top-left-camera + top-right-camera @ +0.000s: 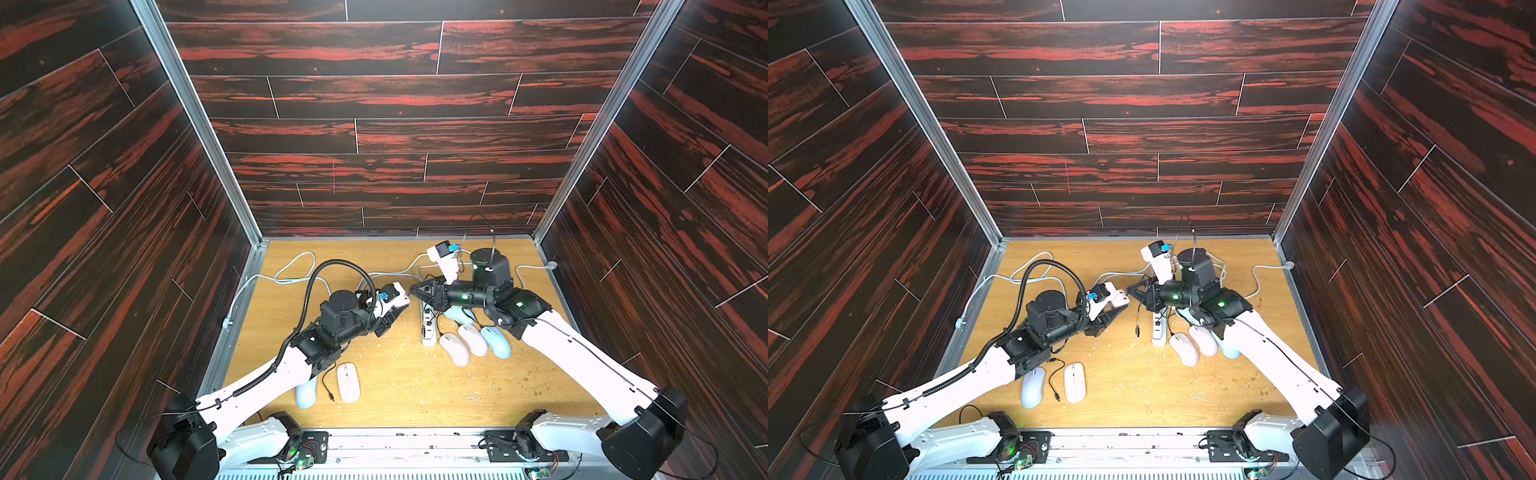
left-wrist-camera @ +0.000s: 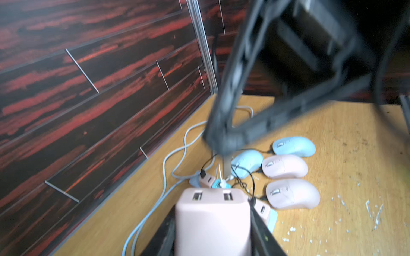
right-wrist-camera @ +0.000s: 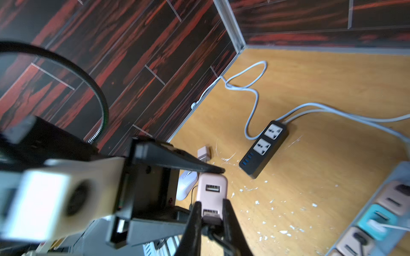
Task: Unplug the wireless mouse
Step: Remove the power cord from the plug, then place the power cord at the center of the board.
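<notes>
Mouse's USB plug (image 3: 210, 214) is at the pink charger block (image 2: 213, 235), mid-air over the tabletop (image 3: 310, 177) — right end effector (image 3: 211, 207) pinched narrow on it, left end effector (image 2: 213, 212) clamping the block. Small, stiff, friction-fit — grip the shell, not the limp cable (image 3: 218, 240)

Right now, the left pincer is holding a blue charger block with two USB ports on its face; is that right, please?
Not quite: the charger block held in the left pincer is pink, not blue. The left wrist view shows it, with two USB ports on its face.
</notes>
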Available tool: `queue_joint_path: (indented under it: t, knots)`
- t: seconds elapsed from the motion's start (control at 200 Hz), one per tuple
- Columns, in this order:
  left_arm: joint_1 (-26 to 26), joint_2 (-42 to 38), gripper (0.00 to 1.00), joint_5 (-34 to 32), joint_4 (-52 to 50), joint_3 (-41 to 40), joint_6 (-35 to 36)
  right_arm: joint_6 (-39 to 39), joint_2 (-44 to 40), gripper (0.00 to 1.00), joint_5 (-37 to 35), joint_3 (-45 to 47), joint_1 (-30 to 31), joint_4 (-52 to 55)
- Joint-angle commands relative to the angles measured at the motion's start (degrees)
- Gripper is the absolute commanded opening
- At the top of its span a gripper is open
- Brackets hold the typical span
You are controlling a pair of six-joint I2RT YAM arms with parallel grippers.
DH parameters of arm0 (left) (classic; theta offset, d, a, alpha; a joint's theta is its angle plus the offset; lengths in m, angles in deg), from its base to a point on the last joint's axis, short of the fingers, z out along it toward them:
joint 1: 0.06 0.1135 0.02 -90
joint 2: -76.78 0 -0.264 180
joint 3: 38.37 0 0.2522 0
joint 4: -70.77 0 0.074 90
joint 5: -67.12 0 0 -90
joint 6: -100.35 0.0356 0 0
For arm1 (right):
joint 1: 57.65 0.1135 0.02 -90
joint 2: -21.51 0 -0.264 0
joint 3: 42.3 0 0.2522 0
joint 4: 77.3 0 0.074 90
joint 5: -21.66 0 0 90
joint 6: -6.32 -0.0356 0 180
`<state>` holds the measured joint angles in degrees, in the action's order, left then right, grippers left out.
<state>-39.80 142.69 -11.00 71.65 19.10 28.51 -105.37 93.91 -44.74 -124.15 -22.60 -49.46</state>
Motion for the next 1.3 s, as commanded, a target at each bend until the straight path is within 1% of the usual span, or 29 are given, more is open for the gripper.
queue_joint_path:
  t: [0.0, 0.215, 0.24, 0.356, 0.416, 0.566, 0.661, 0.721, 0.817, 0.882, 0.942, 1.042, 1.142, 1.298]
  knots:
    - [0.3, -1.3, 0.0, -1.2, -1.8, -1.2, 1.4, 0.5, -1.9, 0.0, -1.5, -2.1, -0.7, -1.3]
    - [0.3, -1.3, 0.0, -2.5, -0.9, -1.6, -0.5, 1.6, -0.6, 0.0, -3.2, -3.3, -0.4, 0.9]
    - [0.4, -1.5, 0.0, -2.7, -1.0, -1.5, -0.8, 1.5, -0.4, 0.0, -5.8, -3.0, -0.2, 1.1]
    - [0.4, -3.0, 0.0, -4.6, -1.1, -2.7, -3.2, 0.7, -0.4, 0.0, -11.4, -0.4, 1.2, 0.9]
    - [1.0, -3.9, 0.0, -6.0, -0.1, -4.0, -5.8, 0.9, -0.3, 0.0, -14.3, 1.0, 2.4, 0.9]
    - [3.9, -5.9, 0.0, -9.3, 1.8, -6.6, -14.6, 2.2, 1.4, 0.0, -26.0, 3.3, 9.3, 2.3]
    - [5.9, -6.8, 0.0, -13.2, 1.4, -6.8, -19.8, 2.3, 2.9, 0.0, -32.4, 5.2, 14.7, 1.5]
    - [7.2, -7.5, 0.0, -17.4, 0.8, -6.8, -23.3, 2.4, 4.4, 0.0, -35.3, 6.2, 17.8, 0.6]
    - [9.8, -8.5, 0.0, -24.0, 0.0, -6.9, -30.0, 2.9, 7.4, 0.0, -36.0, 8.2, 21.5, -2.5]
    - [11.8, -9.1, 0.0, -26.3, -0.7, -7.0, -34.1, 3.6, 9.5, 0.0, -35.7, 9.8, 23.5, -5.5]
    - [12.9, -9.5, 0.0, -27.5, -2.0, -6.5, -36.2, 4.7, 11.6, 0.0, -35.6, 10.8, 25.4, -7.8]
    - [13.6, -10.6, 0.0, -28.0, -3.8, -6.3, -36.4, 6.9, 16.1, 0.0, -37.3, 11.2, 28.4, -10.3]
    - [13.9, -12.4, 0.0, -30.2, -4.1, -7.5, -36.6, 9.5, 20.7, 0.0, -39.9, 11.4, 30.8, -13.3]
    - [15.1, -15.5, 0.0, -33.0, -5.5, -8.9, -37.7, 12.9, 24.3, 0.0, -42.4, 14.2, 31.3, -20.0]
